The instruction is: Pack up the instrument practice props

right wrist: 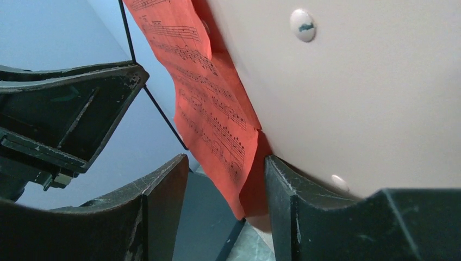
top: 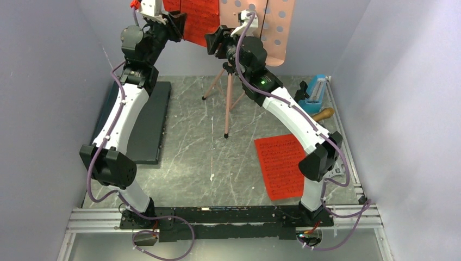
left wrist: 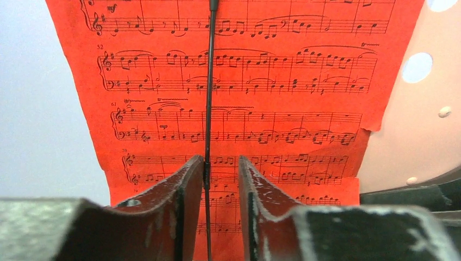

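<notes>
The pink music stand is upright at the far middle of the desk. Its 3 legs splay on the marble top. Its perforated panel is cut off by the top edge of the overhead view and partly hidden by both arms.

1 red sheet hangs on the panel with its long side vertical and its staves running across. Its top is out of frame, and its lower right edge is torn and creased. A thin black wire runs straight down over the page.

The left claw is open by a narrow gap. The wire stands between its fingers, close against the left-hand one in its own view. Whether the tips touch the paper cannot be told.

The right claw is open wider. It brackets the sheet's lower corner and the panel's bottom edge. 1 finger sits at the pink rim and the other stands apart from the paper.

A 2nd red sheet lies flat at the near right. Its long axis runs far to near, and its near end slants rightward.

The blue metronome sits in the far right corner, partly behind the right arm, and its facing is unclear. The gold microphone lies just nearer, roughly crosswise, with its stand hidden.

A dark case lies along the left side.
</notes>
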Robot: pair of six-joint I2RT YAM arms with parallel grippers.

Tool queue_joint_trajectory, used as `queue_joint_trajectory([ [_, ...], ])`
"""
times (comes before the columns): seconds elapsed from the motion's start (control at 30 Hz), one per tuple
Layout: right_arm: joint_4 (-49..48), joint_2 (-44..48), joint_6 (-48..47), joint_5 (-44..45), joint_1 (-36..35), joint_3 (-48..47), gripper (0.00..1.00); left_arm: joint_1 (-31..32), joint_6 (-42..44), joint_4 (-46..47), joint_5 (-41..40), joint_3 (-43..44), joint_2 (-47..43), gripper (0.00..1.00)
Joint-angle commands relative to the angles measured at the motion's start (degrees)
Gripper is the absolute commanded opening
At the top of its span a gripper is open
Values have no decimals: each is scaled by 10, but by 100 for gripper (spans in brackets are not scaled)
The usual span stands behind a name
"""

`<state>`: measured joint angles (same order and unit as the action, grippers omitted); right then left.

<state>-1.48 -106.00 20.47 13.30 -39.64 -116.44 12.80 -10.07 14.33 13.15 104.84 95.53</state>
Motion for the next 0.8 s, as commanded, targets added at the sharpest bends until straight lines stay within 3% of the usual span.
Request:
queue_joint_trajectory([
  [0.0,-16,-17,-1,12,0,-37,55,-1,-11,40,26,29,-1,31],
  [0.1,-27,-17,-2,12,-1,-30,49,-1,-18,46,34,26,-2,25],
  [0.43,-48,-4,-11,16,0,-15,2,-1,-16,54,39,24,-5,3],
  [0.6,-46,-2,-14,15,1,-13,0,-1,-13,55,46,26,-4,4],
  [0.73,-49,-1,-14,11,1,-11,0,-1,-11,58,48,26,-2,10],
  [0.77,-48,-1,-13,10,0,-12,0,-1,-9,58,47,26,-1,16],
])
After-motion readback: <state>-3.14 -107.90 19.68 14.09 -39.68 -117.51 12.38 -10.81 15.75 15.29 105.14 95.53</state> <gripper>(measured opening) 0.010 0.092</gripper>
